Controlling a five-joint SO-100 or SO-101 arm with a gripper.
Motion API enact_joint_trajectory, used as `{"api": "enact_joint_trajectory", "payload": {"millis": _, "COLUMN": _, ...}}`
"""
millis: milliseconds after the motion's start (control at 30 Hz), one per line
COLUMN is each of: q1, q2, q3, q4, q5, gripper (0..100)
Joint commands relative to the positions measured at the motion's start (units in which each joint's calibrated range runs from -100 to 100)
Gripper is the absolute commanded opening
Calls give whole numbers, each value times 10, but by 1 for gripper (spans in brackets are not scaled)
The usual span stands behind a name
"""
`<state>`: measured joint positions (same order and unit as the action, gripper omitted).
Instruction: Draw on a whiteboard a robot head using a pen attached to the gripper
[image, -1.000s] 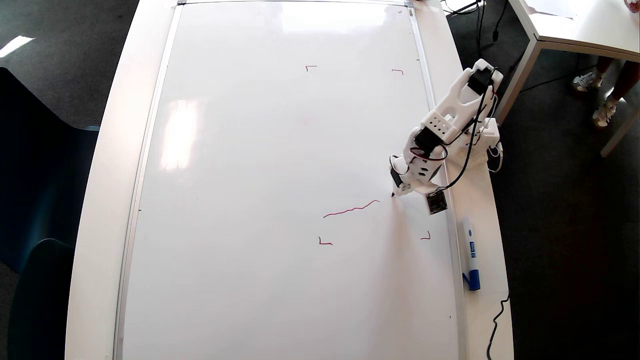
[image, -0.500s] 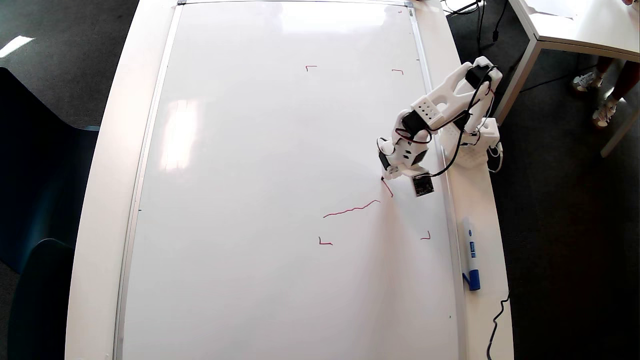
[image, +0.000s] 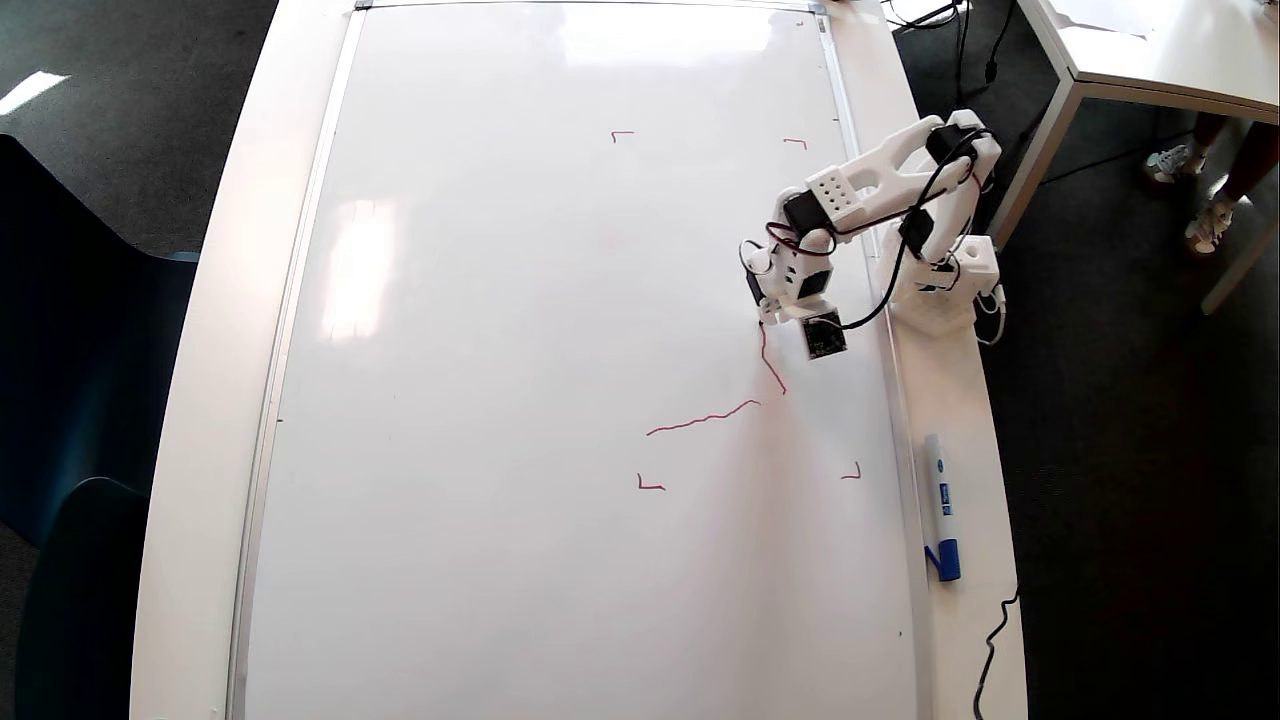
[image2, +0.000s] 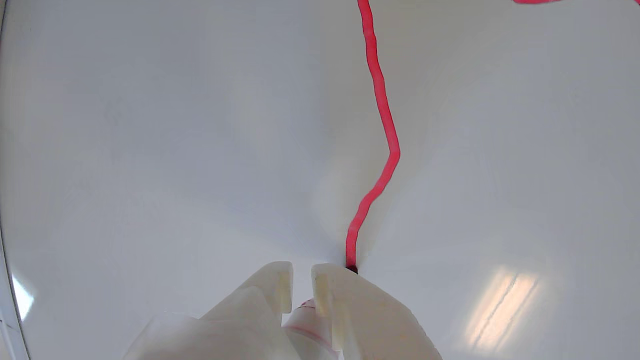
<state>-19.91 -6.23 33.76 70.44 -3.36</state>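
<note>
Glossy whiteboard (image: 560, 350) is lying on a white table (image: 200, 400), a blue-capped marker (image: 941, 507) resting beside its frame. Gripper (image2: 302, 280), fingers narrowly clamping the pen (image2: 307, 320), is touching the unfinished robot head (image: 772, 365) line.

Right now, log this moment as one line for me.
stage: drawing | pen: clamped in fingers, tip on whiteboard | red line: two strokes, outline unfinished | blue-capped marker: idle beside board

Dark carpet floor (image: 1120, 500) (sunlit patch)
</note>
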Motion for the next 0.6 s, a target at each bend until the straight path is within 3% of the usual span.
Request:
{"api": "enact_joint_trajectory", "payload": {"millis": 0, "q1": 37, "q2": -8, "q3": 17, "q4": 8, "q5": 14, "gripper": 1}}
{"api": "enact_joint_trajectory", "payload": {"millis": 567, "q1": 239, "q2": -8, "q3": 35, "q4": 12, "q5": 111, "gripper": 1}}
